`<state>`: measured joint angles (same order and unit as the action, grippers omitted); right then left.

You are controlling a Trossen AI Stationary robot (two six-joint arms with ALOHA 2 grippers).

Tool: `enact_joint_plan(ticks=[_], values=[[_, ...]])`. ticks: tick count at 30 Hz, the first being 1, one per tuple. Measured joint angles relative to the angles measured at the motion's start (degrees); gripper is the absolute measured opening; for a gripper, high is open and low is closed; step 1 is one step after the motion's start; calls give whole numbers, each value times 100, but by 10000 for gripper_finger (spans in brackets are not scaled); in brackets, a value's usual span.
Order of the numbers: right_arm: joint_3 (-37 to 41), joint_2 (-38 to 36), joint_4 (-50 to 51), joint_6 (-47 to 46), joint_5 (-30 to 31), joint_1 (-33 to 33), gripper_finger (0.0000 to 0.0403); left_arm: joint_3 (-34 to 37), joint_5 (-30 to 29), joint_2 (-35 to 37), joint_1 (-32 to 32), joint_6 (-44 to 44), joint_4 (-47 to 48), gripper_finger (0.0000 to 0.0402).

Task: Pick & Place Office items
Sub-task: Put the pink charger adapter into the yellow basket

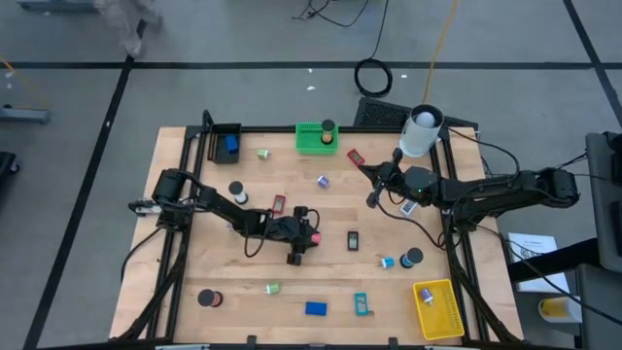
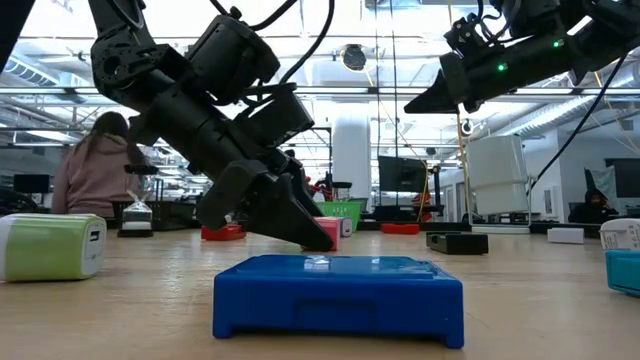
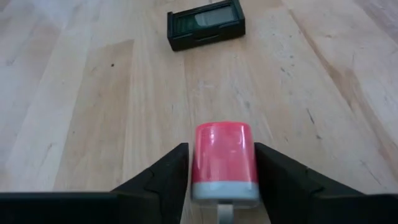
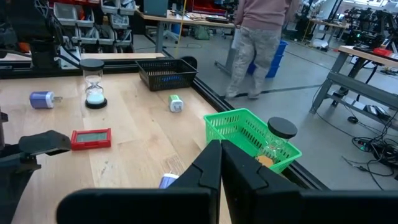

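Observation:
A small pink-red block with a grey-white end lies on the wooden table near its middle, also in the high view. My left gripper slants down over it, its two fingers on either side of it. Beyond it lies a dark green rectangular block. My right gripper hangs shut, with nothing in it, above the table's far right part, fingertips together. My left gripper has the pink-red block's two long sides between its two fingers, near its grey-white end. The fingers slant down from the table's left and lie along the block. The block lies flat on the table.
Scattered office items: a blue block near the front edge, a red block, hourglasses with black ends, a green-white piece. A black bin, green bin, yellow bin and white cylinder stand at the edges.

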<state>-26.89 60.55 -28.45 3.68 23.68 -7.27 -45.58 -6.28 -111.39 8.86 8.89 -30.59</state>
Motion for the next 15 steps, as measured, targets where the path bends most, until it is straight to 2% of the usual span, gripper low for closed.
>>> enact_joint_plan(ticks=[10, 15], values=[[0, 0, 2, 0, 0, 0, 4, 0, -72, 7, 11, 17, 54, 265], [0, 0, 14, 0, 0, 0, 4, 0, -59, 126, 77, 103, 307, 259]])
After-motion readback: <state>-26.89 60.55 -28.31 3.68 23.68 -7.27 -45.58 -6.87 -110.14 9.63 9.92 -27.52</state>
